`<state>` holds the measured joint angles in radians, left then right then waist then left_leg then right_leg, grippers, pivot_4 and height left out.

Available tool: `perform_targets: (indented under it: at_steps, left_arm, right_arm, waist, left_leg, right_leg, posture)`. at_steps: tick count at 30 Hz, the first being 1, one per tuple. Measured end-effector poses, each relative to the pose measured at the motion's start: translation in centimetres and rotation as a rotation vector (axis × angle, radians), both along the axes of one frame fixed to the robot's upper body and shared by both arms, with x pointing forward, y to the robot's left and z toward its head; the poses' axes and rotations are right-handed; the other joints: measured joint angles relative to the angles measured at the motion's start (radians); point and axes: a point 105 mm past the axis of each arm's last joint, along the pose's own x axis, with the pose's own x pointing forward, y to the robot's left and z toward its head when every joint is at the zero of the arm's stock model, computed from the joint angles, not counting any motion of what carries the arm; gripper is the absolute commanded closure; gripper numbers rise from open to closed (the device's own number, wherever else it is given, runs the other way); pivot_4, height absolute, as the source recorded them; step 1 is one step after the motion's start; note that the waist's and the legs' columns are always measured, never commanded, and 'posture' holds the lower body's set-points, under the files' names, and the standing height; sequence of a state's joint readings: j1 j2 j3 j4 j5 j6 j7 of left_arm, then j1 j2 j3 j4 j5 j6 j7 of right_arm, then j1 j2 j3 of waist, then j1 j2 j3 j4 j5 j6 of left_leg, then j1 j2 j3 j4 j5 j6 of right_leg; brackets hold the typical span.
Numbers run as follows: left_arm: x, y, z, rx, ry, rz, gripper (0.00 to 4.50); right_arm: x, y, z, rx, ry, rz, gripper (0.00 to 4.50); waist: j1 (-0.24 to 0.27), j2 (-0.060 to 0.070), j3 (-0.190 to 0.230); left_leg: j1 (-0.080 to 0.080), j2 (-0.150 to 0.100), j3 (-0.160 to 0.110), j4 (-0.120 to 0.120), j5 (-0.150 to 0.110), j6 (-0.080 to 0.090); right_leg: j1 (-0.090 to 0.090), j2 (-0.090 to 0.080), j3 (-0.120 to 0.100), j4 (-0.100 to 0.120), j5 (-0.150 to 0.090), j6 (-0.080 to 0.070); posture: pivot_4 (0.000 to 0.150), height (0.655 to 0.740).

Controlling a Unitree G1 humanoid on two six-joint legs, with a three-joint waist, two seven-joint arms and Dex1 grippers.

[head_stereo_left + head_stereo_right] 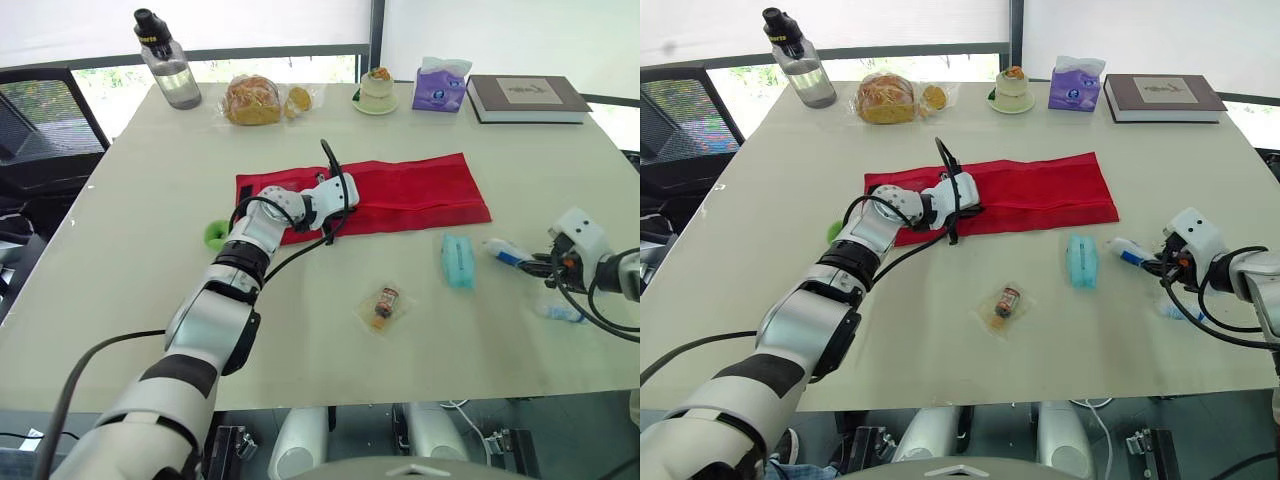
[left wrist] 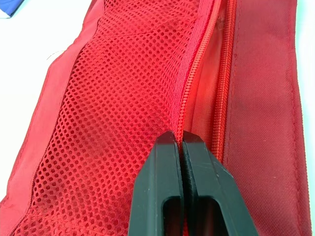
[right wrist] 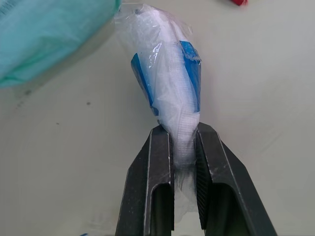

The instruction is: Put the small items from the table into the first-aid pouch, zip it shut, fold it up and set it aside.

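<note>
Early stage. We find the red pouch (image 1: 420, 190) flat and unzipped on the counter (image 1: 130, 270), with zipping and folding still to come. A teal packet (image 1: 458, 260) and a small sachet (image 1: 384, 305) lie loose nearby. Left fingers (image 2: 165, 187) are clenched on the pouch's mesh edge beside the zipper. Right fingers (image 3: 157, 167) grasp the tail of a blue-and-white wrapped packet (image 3: 170, 73) near the teal one.

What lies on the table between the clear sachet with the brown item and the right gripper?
In the left eye view, a teal packet lies flat between the clear sachet and the right gripper, which is shut on a blue-and-white wrapped pack.
</note>
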<state>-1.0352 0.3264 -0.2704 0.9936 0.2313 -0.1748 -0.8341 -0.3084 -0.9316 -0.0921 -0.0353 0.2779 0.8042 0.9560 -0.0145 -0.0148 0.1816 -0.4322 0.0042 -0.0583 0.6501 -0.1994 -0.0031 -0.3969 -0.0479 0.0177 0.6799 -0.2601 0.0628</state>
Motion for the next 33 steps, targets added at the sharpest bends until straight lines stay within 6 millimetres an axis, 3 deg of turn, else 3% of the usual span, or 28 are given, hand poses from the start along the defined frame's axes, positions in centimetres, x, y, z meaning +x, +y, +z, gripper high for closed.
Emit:
perform_targets:
  at_steps: [5,8,13,23,27,33]
  left_arm:
    - [-0.2,-1.4,-0.2,-0.022,0.019,-0.017,4.50]
    - [-0.2,-2.1,-0.1,-0.036,0.025,-0.023,4.50]
    - [-0.4,-4.4,0.4,-0.102,0.047,-0.034,4.50]
    - [-0.9,-6.3,2.0,-0.135,0.020,-0.069,4.50]
    - [-1.3,-6.3,1.6,-0.142,0.027,-0.067,4.50]
    - [-1.8,-7.1,1.7,-0.157,0.031,-0.075,4.50]
  right_arm:
    - [0.8,4.3,3.7,0.050,-0.066,0.041,4.50]
    - [1.4,6.1,3.9,0.057,-0.067,0.034,4.50]
    - [2.2,10.8,3.5,0.059,-0.039,0.074,4.50]
    - [5.1,13.5,1.6,-0.113,-0.024,0.056,4.50]
    - [5.9,14.5,0.6,-0.095,-0.007,0.031,4.50]
    - [7.2,16.6,1.0,0.070,0.003,-0.057,4.50]
  waist:
    - [-0.001,0.000,0.000]
    - [0.001,0.000,0.000]
    - [0.003,0.000,0.000]
    - [-0.005,0.000,0.000]
    - [-0.004,0.000,0.000]
    - [-0.001,0.000,0.000]
  left_leg:
    - [0.000,0.000,-0.001,0.000,0.000,0.000]
    - [-0.001,0.000,-0.001,0.000,0.000,0.000]
    - [-0.002,-0.001,-0.001,0.000,0.000,0.000]
    - [-0.001,0.000,-0.001,-0.001,0.000,0.000]
    - [-0.001,0.000,0.000,-0.001,0.000,0.000]
    - [-0.001,0.000,-0.001,-0.001,0.000,0.000]
  right_leg:
    - [0.000,0.000,-0.001,0.000,0.000,0.000]
    - [0.000,0.000,-0.001,0.000,0.000,0.000]
    - [0.000,0.000,-0.001,0.000,0.000,0.000]
    - [-0.001,0.000,-0.001,0.000,0.000,0.000]
    - [-0.001,0.000,0.000,0.000,0.000,0.000]
    - [-0.001,0.000,-0.001,0.001,0.000,-0.001]
  posture:
    - [0.150,0.7400]
    - [0.150,0.7400]
    - [0.150,0.7400]
    - [0.150,0.7400]
    - [0.150,0.7400]
    - [0.150,0.7400]
